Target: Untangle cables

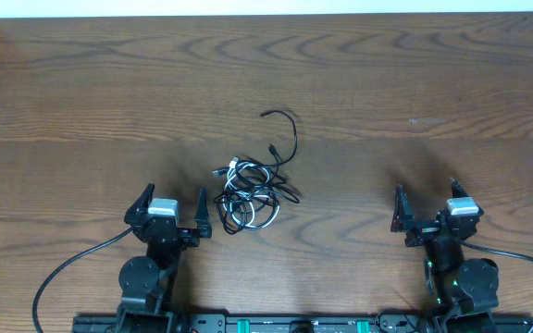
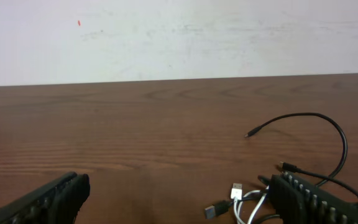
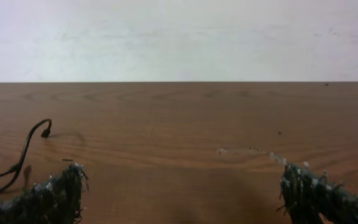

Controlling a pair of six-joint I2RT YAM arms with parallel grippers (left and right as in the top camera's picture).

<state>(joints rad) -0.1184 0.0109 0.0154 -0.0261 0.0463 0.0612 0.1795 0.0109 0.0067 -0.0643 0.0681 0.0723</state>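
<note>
A small pile of cables (image 1: 248,190) is seen on the brown wood table (image 1: 81,92), in the middle of the overhead view, a bit below the centre. The cables are looped over each other in a knot. A white cable (image 1: 265,219) is curled in the lower part of the pile, and thin black ones are wound around it. One black end (image 1: 291,134) is bent up and away from the pile, toward the top of the frame, and it lies free on the wood.

The left arm (image 1: 160,231) is seen at the lower left, just beside the pile. The left jaws are held wide apart and nothing is gripped. In the left wrist view the cables (image 2: 303,155) are seen at the lower right, partly hidden behind one finger (image 2: 316,202). They are not touched by it.

The right arm (image 1: 452,236) is seen at the lower right, well apart from the pile. The right jaws are held wide apart too, and nothing is gripped. In the right wrist view one black cable (image 3: 27,149) is seen at the left edge. A white wall (image 3: 179,37) is seen behind the table.
</note>
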